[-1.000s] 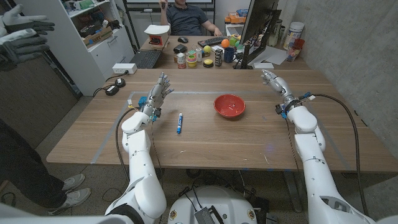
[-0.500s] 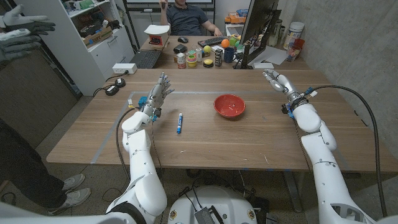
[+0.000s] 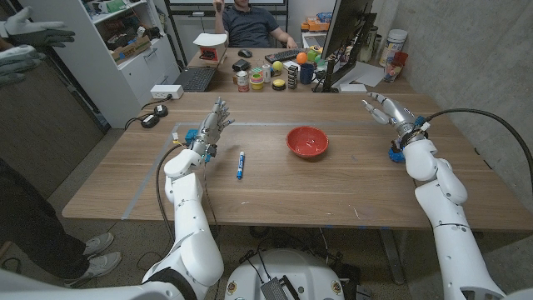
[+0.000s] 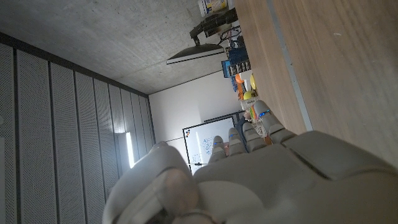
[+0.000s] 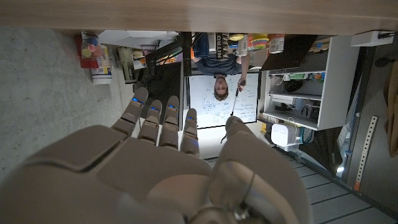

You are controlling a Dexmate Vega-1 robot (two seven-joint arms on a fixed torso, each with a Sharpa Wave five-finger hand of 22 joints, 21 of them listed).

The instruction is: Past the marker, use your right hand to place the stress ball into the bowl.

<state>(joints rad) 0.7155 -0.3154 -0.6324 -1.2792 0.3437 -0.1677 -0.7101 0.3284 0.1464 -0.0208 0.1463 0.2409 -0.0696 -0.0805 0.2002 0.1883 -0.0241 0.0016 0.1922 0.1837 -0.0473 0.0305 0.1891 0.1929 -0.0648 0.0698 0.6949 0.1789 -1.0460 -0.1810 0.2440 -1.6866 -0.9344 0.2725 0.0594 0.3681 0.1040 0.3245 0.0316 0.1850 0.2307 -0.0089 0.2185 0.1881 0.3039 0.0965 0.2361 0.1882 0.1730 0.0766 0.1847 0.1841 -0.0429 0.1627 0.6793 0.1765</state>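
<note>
A red bowl (image 3: 307, 142) stands on the wooden table (image 3: 333, 187), right of the middle. Left of it lies a blue marker (image 3: 241, 164). My right hand (image 3: 385, 108) hovers over the table's far right part, well right of the bowl, fingers apart and holding nothing. In the right wrist view that hand (image 5: 168, 168) reaches out with straight, empty fingers. At the far left of the table my left hand (image 3: 215, 117) is raised with fingers spread and empty, left of the marker. The left wrist view shows its back (image 4: 249, 180) beside the tabletop (image 4: 336, 74).
A second desk behind the table carries a monitor (image 3: 346, 33), a laptop (image 3: 195, 78), jars and small coloured balls (image 3: 301, 57). A person (image 3: 250, 23) sits there. Gloved hands of another person (image 3: 33, 37) show at the upper left, and a power strip (image 3: 166, 92) lies nearby.
My right arm has swung outward to the right, carrying the open right hand farther from the bowl. The left hand, marker and bowl have stayed put.
</note>
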